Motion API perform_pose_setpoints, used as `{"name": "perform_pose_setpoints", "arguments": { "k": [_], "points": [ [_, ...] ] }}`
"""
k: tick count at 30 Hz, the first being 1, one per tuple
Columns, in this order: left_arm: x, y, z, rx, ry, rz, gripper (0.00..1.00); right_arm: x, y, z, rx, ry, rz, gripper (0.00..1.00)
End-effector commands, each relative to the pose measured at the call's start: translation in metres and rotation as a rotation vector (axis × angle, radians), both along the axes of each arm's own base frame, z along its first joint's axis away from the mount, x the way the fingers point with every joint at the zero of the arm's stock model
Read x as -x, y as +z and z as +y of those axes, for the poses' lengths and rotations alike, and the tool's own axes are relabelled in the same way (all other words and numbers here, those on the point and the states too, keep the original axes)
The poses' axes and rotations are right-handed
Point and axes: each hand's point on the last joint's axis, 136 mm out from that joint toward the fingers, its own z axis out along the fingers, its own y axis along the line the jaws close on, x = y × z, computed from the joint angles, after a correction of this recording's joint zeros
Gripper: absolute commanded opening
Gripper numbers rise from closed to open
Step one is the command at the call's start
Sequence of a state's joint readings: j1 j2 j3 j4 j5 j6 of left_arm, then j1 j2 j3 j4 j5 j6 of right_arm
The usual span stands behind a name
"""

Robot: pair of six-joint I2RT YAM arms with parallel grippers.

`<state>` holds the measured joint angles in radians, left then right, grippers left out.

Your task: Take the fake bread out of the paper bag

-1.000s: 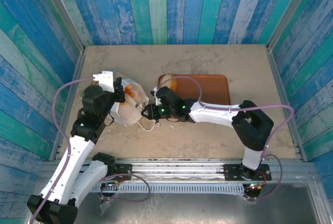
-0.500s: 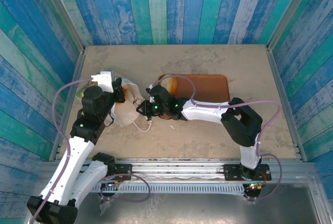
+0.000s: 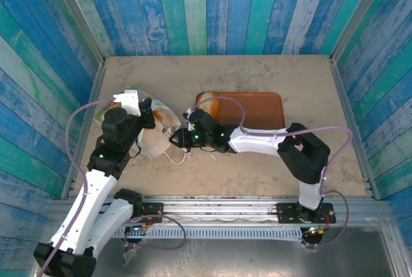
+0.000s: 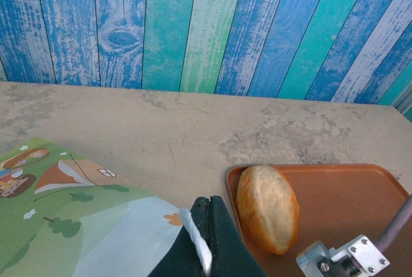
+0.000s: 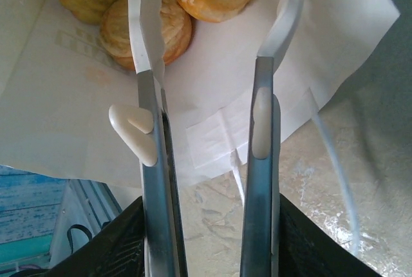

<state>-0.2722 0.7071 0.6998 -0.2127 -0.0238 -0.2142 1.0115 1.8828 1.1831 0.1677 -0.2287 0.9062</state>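
The paper bag (image 3: pixel 153 140) lies on its side left of centre in the top view, its mouth facing right. The left gripper (image 4: pixel 206 225) is closed tight, apparently pinching the bag's white upper edge. The right gripper (image 5: pixel 215 13) stands partly spread at the mouth with nothing between its fingers. Pieces of fake bread (image 5: pixel 151 35) sit just beyond them inside the bag. One loaf (image 4: pixel 267 207) lies on the brown tray (image 4: pixel 347 219).

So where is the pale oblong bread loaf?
In the left wrist view, the loaf lies at the left end of the flat brown tray, right of the printed paper bag.
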Motion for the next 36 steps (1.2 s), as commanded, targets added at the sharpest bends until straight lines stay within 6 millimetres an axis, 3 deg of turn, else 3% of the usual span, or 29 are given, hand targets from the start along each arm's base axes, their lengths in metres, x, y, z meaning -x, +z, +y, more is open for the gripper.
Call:
{"name": "perform_pose_setpoints", "arguments": {
  "k": [1,8,14,21,36],
  "points": [
    [0.002,0.005,0.001,0.008,0.004,-0.021,0.0,-0.004,0.018,0.017,-0.086,-0.003,0.002,0.49],
    [0.002,0.004,0.002,0.006,0.005,-0.018,0.0,-0.009,0.021,0.038,-0.124,0.022,0.014,0.42],
    [0.002,0.004,0.0,0.008,-0.001,-0.017,0.0,-0.009,0.024,0.033,-0.11,0.027,-0.03,0.24],
    [0.003,0.006,0.002,0.011,0.007,-0.025,0.0,0.002,0.05,0.008,-0.064,0.103,-0.195,0.19],
    [-0.005,0.02,-0.014,0.078,-0.062,-0.047,0.0,0.023,0.077,-0.032,0.011,0.183,-0.349,0.19]
  ]
}}
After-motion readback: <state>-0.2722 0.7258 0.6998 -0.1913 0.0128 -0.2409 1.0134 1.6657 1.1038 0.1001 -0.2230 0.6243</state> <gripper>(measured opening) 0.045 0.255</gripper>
